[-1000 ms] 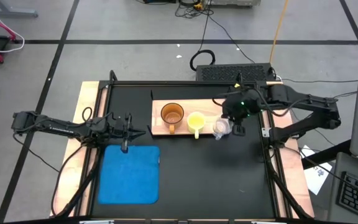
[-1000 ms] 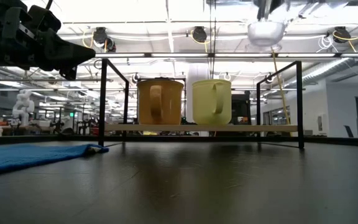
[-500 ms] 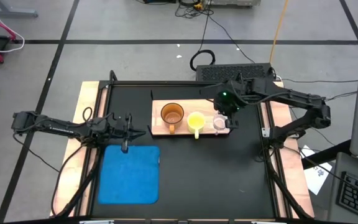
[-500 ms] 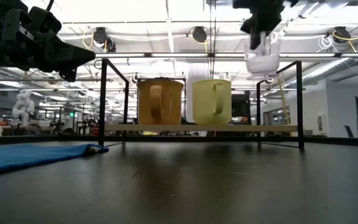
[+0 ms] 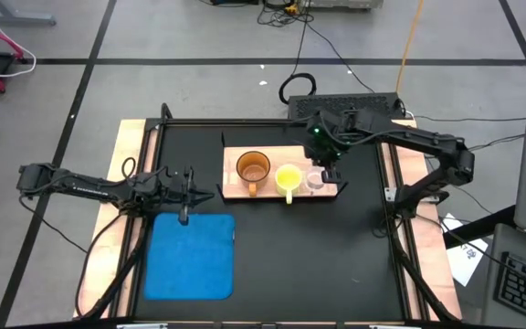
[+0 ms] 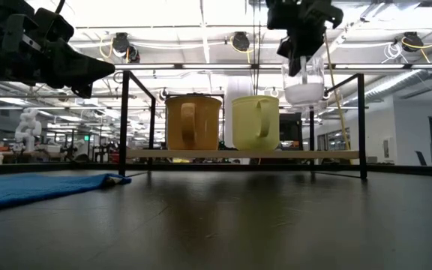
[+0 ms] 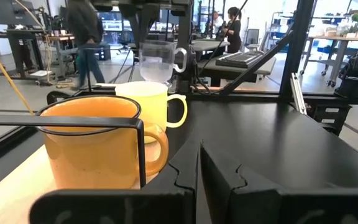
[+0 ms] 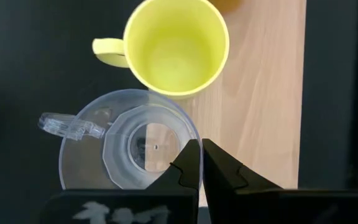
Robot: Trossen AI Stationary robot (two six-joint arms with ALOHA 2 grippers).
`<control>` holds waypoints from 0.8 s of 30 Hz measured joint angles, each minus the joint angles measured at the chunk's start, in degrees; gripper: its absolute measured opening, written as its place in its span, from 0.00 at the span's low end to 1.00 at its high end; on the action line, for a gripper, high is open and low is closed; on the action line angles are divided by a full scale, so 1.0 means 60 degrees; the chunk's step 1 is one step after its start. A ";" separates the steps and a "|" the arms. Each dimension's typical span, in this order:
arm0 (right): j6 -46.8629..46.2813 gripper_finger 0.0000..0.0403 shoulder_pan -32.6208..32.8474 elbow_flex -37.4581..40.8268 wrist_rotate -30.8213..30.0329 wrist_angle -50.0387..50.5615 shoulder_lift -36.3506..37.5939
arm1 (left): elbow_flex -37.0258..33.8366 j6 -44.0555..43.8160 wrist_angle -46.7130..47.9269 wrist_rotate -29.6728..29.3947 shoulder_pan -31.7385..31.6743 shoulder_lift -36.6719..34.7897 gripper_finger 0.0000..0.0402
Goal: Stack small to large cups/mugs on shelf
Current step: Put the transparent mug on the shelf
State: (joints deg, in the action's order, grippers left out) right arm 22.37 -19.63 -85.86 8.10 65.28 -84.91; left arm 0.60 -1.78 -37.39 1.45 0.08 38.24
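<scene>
Above the right end of the light wooden shelf board (image 5: 281, 155), right gripper (image 6: 300, 46): fingers pinched nearly together on the rim of the small clear glass cup with moulded handle (image 6: 304, 81), which hangs upright and clear of the board.

- Clear glass cup: carried, bottom above board level in the low view; the right wrist view (image 8: 129, 149) shows it over the board's edge, just beside the mid-size yellow handled mug (image 8: 176, 46), partly over the dark table (image 5: 281, 247).
- Yellow mug: standing mid-board, handle toward the table front.
- Large orange-brown handled mug (image 5: 253, 169): standing at the board's left, beside the yellow one.
- Step in hand, as judged: setting the glass down in the free spot right of the yellow mug. Best lowered straight and level, fully over wood, clear of the yellow rim and the dark corner bracket (image 6: 361, 124); release only once its base rests.
- Left gripper (image 5: 187, 196): idle beside the blue rectangular mat (image 5: 190, 256); fingers shut on nothing in its wrist view.
</scene>
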 joint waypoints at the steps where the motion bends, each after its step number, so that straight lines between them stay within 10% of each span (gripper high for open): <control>1: 0.0003 0.00 -0.0043 0.0000 0.0000 0.0007 -0.0066 | 0.0000 0.0000 0.0000 -0.0003 0.0000 -0.0004 0.05; 24: -0.0474 0.00 -0.0371 0.1333 -0.0051 -0.0878 -0.0302 | 0.0000 -0.0024 -0.0007 -0.0004 0.0000 0.0000 0.05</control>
State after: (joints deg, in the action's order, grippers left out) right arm 19.53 -21.86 -77.87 7.79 60.01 -86.72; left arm 0.60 -1.93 -37.43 1.43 0.08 38.24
